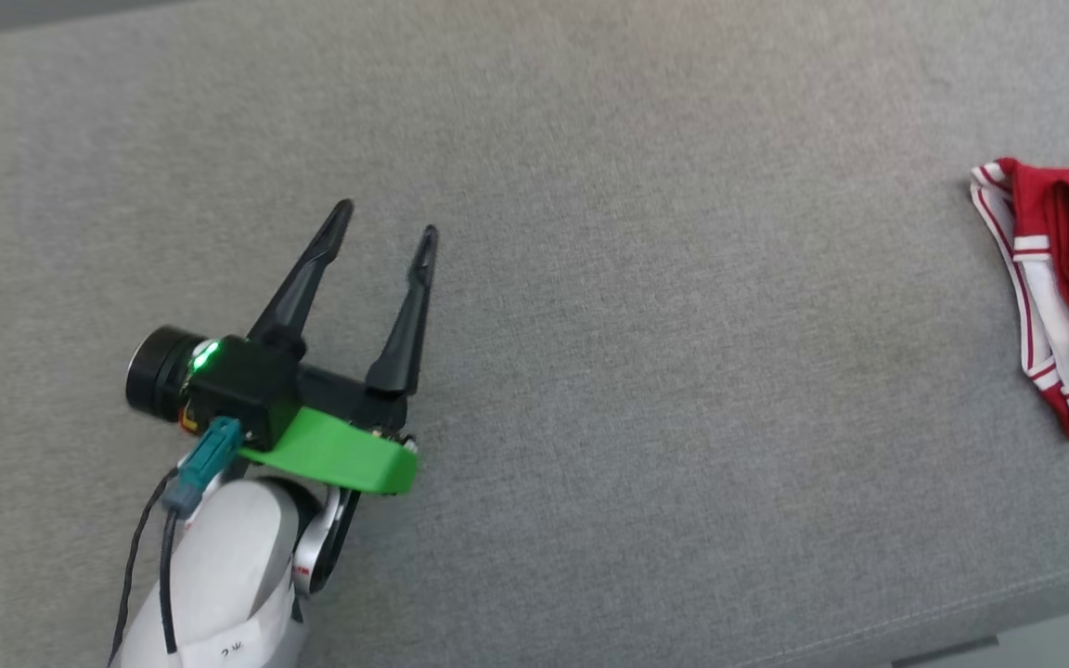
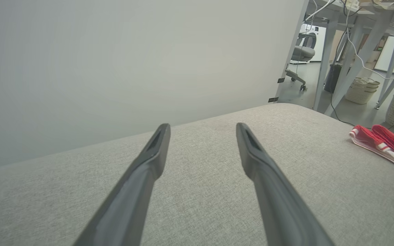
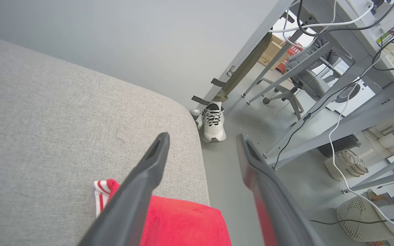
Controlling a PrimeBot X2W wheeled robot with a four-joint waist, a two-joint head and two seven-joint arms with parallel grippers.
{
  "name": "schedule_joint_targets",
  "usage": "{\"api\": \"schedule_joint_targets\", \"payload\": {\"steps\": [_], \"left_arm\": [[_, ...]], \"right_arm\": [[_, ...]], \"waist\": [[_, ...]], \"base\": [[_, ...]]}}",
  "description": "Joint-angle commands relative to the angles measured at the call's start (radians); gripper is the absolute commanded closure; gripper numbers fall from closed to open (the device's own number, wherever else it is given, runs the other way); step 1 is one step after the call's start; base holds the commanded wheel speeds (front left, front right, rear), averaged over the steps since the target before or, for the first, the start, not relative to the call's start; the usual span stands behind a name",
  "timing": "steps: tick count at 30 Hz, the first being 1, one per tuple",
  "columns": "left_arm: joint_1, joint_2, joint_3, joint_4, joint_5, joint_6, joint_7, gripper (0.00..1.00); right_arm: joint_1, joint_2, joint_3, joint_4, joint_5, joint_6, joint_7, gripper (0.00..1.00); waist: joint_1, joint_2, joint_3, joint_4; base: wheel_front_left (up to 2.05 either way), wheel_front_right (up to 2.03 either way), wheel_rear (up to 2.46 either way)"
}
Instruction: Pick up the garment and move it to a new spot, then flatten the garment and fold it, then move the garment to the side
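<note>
The folded red jersey [image 1: 1063, 278] lay just beneath the spread, seemingly empty right claw [image 3: 202, 136] and well to the right of the equally spread left claw [image 1: 387, 219], so the move aside looked finished, calling only for lifting clear.
</note>
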Motion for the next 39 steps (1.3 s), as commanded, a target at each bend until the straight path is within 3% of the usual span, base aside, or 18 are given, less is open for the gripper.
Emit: {"api": "schedule_joint_targets", "payload": {"steps": [1,10,25,39], "left_arm": [[0.031,-0.010,0.023,0.003,-0.012,0.011,-0.005,0.00],[0.177,-0.058,0.122,0.062,-0.045,0.014,-0.006,0.00],[0.336,-0.141,0.193,0.127,0.015,-0.009,-0.006,0.00],[0.379,-0.188,0.259,0.128,0.075,-0.055,-0.006,0.00]], "right_arm": [[0.039,0.032,-0.012,-0.047,0.023,-0.002,-0.013,0.00],[0.282,0.240,-0.066,-0.309,0.085,-0.002,-0.028,0.00],[0.633,0.513,-0.127,-0.398,0.062,-0.002,-0.157,0.00],[0.700,0.552,-0.094,-0.326,0.059,-0.002,-0.199,0.00]], "waist": [[0.0001,0.0000,-0.140,0.066],[0.0001,0.0000,-0.272,0.151],[0.0001,0.0000,-0.386,0.248],[0.0001,0.0000,-0.416,0.259]], "base": [[0.00,0.00,0.00],[0.00,0.00,0.00],[0.00,0.00,0.00],[0.00,0.00,0.00]]}}
